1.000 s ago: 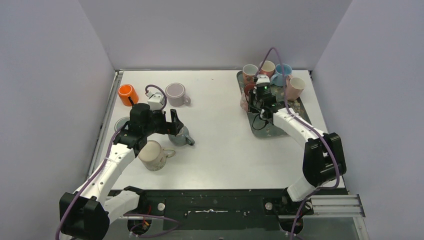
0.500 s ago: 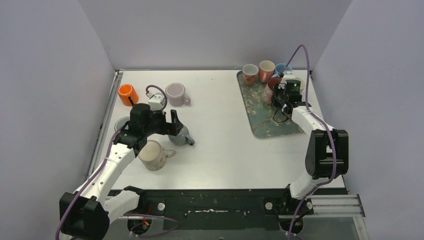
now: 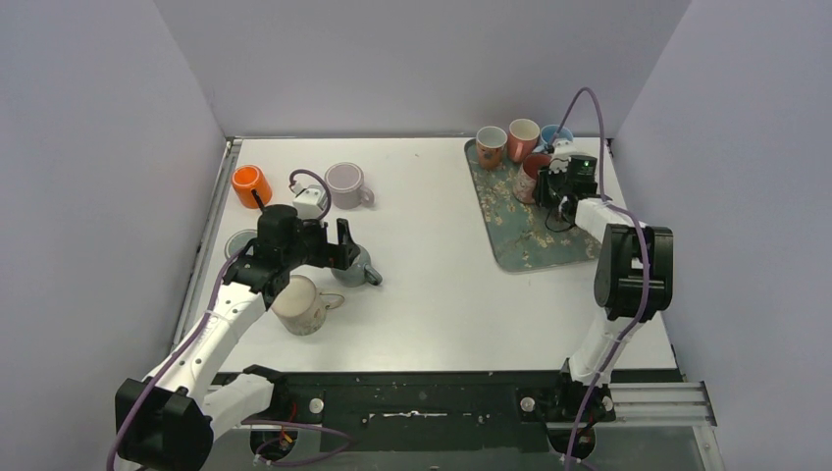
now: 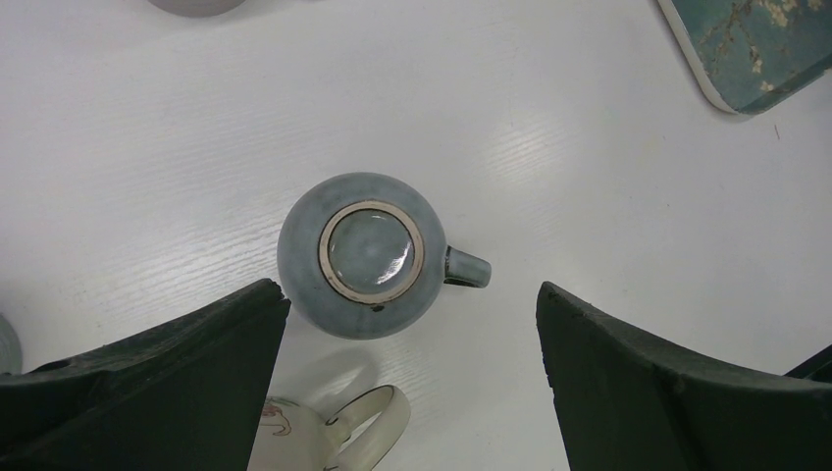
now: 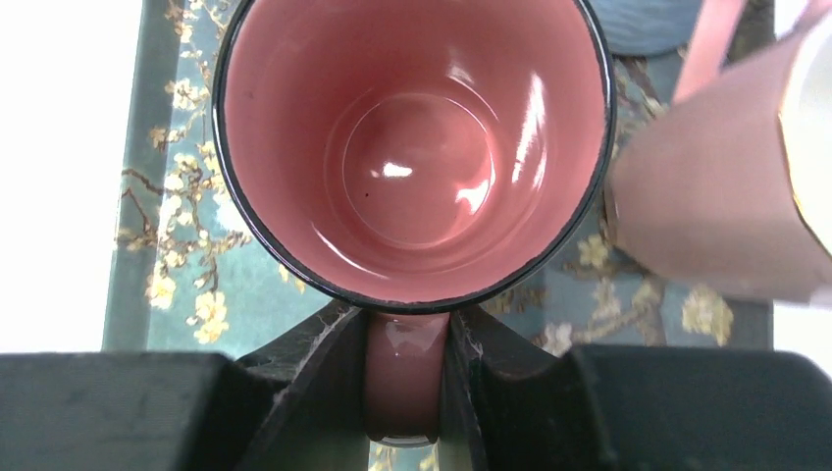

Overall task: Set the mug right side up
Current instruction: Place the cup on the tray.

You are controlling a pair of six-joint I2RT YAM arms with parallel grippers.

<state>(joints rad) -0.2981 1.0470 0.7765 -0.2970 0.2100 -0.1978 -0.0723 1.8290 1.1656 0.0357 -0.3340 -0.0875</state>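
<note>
Mug sat upside down on the desk's left half, left end effector above it, fingers wide apart. Right end effector clamped pink mug's handle over tray. Risks: a finger clipping cream mug just beside; rounded glazed wall slipping.

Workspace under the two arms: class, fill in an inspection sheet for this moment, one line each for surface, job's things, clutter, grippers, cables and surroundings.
Surface: white table, patterned tray at its far right.
Job's things: grey-blue mug upside down on the table; pink mug mouth up over the tray.
Clutter: orange mug, lilac mug and cream mug on the table; other mugs on the tray.
Grippers: left gripper open above the grey-blue mug; right gripper shut on the pink mug's handle.
Cables: purple cables loop from both wrists.
Surroundings: plain pale walls on three sides.
</note>
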